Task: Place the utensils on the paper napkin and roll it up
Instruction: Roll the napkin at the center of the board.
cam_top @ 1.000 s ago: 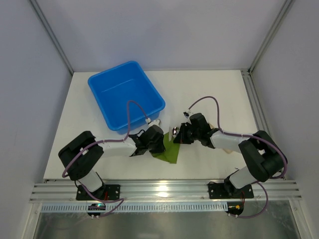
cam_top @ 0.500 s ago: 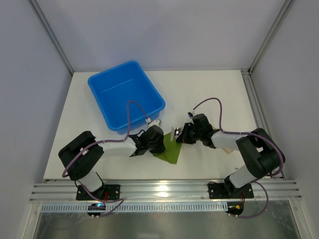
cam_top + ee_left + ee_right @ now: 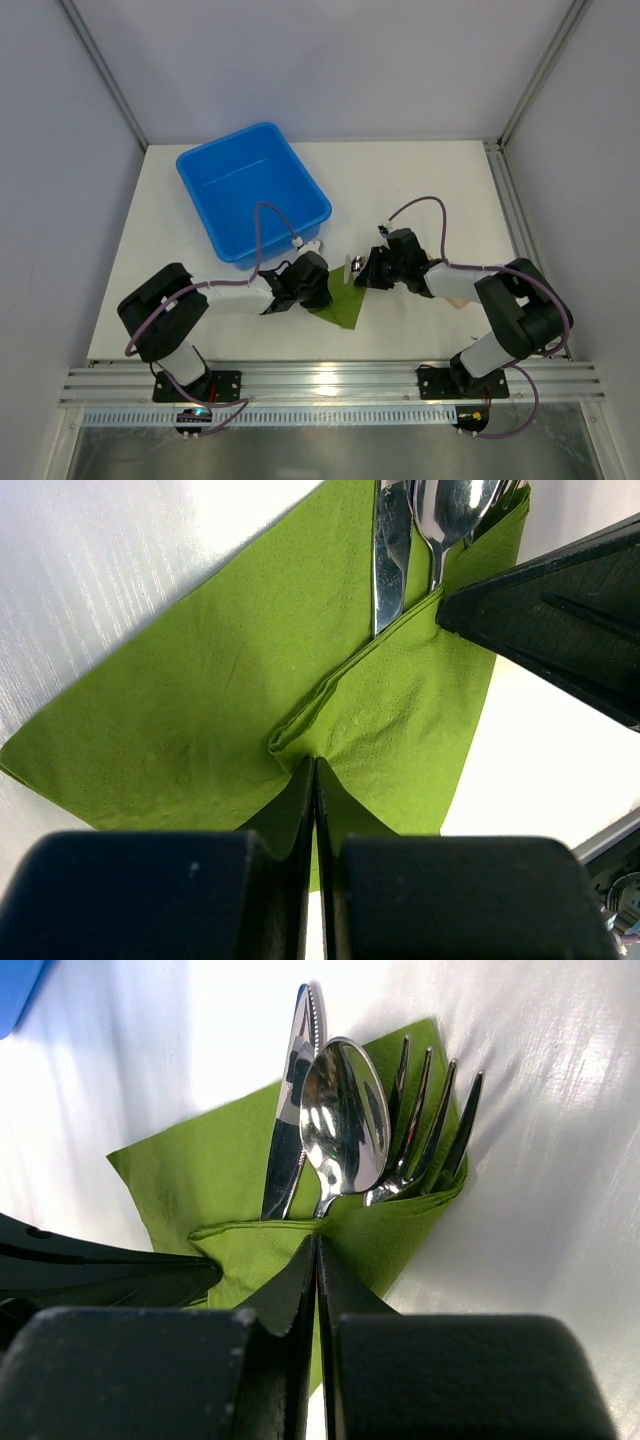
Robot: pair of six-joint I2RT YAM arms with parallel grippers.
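Observation:
The green paper napkin (image 3: 340,302) lies at the table's near middle, between both grippers. A knife (image 3: 288,1110), a spoon (image 3: 343,1115) and a fork (image 3: 432,1125) lie side by side on it, and a folded flap of napkin covers their handles. My left gripper (image 3: 315,768) is shut and pinches the edge of that flap; in the top view it sits at the napkin's left (image 3: 318,284). My right gripper (image 3: 317,1245) is shut on the same fold from the opposite side, at the napkin's right (image 3: 363,273). The knife (image 3: 390,550) and spoon (image 3: 455,505) also show in the left wrist view.
A blue bin (image 3: 252,190) stands at the back left, close behind the left arm. A beige object (image 3: 457,296) lies partly hidden under the right forearm. The table's front edge and rail run just below the napkin.
My right gripper has shifted slightly to the right while holding the napkin fold. The left arm has barely moved.

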